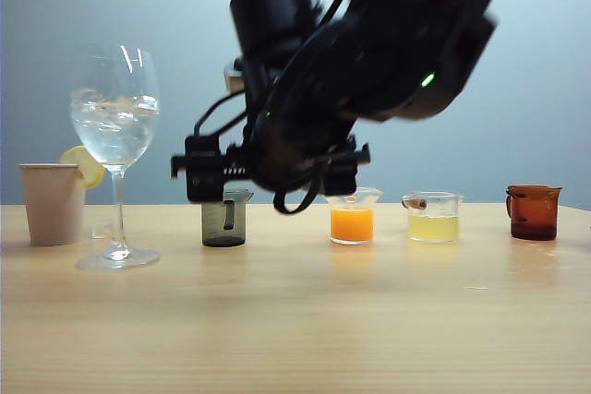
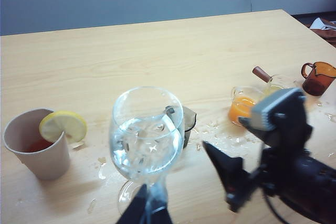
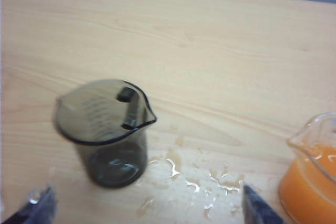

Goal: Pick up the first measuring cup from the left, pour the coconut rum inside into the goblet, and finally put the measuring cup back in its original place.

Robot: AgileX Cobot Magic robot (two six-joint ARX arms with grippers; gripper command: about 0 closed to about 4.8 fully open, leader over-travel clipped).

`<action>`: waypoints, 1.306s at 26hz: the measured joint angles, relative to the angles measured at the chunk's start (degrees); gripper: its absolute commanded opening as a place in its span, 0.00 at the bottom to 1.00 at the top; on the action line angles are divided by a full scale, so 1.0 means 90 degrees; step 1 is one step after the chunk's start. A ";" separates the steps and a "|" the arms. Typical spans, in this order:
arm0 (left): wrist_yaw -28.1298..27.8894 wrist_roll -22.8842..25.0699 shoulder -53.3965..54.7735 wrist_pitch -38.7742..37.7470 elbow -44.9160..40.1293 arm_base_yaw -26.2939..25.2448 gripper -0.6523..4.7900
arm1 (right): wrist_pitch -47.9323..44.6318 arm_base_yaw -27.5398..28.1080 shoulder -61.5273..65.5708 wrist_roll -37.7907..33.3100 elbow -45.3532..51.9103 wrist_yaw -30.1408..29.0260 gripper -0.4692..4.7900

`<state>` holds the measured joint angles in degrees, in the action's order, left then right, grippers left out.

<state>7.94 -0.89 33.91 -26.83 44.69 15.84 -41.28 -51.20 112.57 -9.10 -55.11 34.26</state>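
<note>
Your right gripper (image 3: 144, 205) hangs wide open in front of the smoky measuring cup (image 1: 224, 220), holding nothing. Your left gripper (image 2: 144, 211) is closed, holding nothing.

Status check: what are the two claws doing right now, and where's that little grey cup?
Right gripper open, in front of the measuring cup, not holding it. Left gripper closed, holding nothing. Cup upright on table; orange cup beside it.

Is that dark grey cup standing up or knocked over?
Upright. The measuring cup stands on its base on the table, rim up. The right hand is open, not touching it.
</note>
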 measured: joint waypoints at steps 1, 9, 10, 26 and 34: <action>0.0000 0.0000 0.0000 0.0000 0.0000 0.0002 0.11 | 0.0005 -0.0019 -0.0168 0.0002 0.0153 -0.0007 0.67; 0.0000 0.0000 0.0000 -0.0002 0.0000 0.0002 0.11 | 0.2562 -0.0129 -0.3194 0.0015 0.1047 -0.0573 0.08; 0.0000 0.0000 0.0000 0.0000 0.0000 0.0000 0.11 | 0.3155 -0.0129 -0.3657 0.0019 0.1047 -0.0833 0.08; 0.0010 -0.0041 0.0002 0.0005 0.0000 0.0002 0.11 | 0.6788 -0.0136 -0.7650 0.0070 0.1052 -0.1809 0.08; 0.0673 -0.0797 -0.0163 0.0274 -0.0335 0.0002 0.11 | 0.8332 -0.0151 -0.9797 0.0219 0.1542 -0.2336 0.08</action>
<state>14.00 -8.05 32.45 -24.36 41.67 15.86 33.71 -52.56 24.40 -7.14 -41.23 13.23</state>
